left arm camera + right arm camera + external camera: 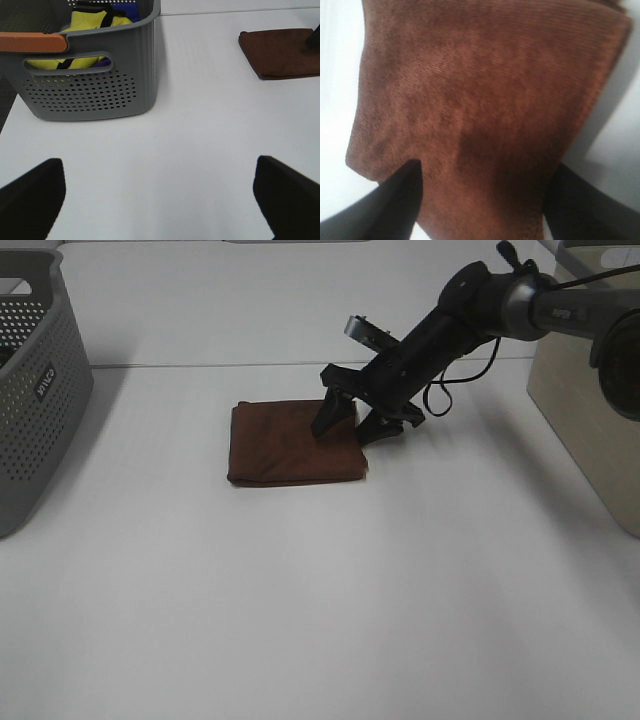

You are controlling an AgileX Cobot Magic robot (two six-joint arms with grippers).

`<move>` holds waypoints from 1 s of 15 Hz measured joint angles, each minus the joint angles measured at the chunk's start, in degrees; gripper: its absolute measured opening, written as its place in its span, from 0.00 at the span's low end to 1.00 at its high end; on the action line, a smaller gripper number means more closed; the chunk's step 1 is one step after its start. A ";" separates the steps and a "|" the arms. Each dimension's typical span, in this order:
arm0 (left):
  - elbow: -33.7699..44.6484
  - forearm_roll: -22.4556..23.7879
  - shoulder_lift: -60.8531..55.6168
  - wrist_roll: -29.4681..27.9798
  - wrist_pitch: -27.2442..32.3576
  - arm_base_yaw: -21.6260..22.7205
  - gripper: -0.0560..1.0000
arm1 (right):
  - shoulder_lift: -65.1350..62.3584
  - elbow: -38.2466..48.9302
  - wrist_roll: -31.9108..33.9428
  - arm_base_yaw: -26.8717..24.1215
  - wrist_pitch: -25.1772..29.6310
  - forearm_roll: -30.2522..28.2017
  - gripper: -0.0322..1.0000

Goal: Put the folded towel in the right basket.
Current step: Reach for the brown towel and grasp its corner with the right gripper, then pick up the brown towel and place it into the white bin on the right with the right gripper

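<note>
The folded brown towel (285, 445) lies flat on the white table, near its middle. My right gripper (348, 433) is open and reaches down at the towel's right edge, with one finger (328, 420) over the cloth and the other (375, 430) just off its edge. In the right wrist view the towel (480, 90) fills the frame between the two dark fingers (395, 205). The beige right basket (590, 410) stands at the right table edge. My left gripper (160, 200) is open and empty above bare table, far from the towel (280, 52).
A grey perforated basket (30, 390) stands at the left edge. The left wrist view shows it (90, 85) holding yellow and blue items. A black cable hangs by the right arm (470, 370).
</note>
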 joint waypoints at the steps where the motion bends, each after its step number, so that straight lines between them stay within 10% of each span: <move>1: 0.00 0.00 0.00 0.00 0.00 0.00 0.97 | 0.23 0.00 0.06 0.86 -1.32 -0.17 0.54; 4: 0.00 0.00 0.00 0.00 0.00 0.00 0.97 | 0.97 0.00 1.15 1.60 -2.92 -0.97 0.14; 15: 0.00 0.00 0.00 0.00 0.00 0.00 0.97 | -19.88 -3.38 0.69 1.60 4.13 -16.96 0.12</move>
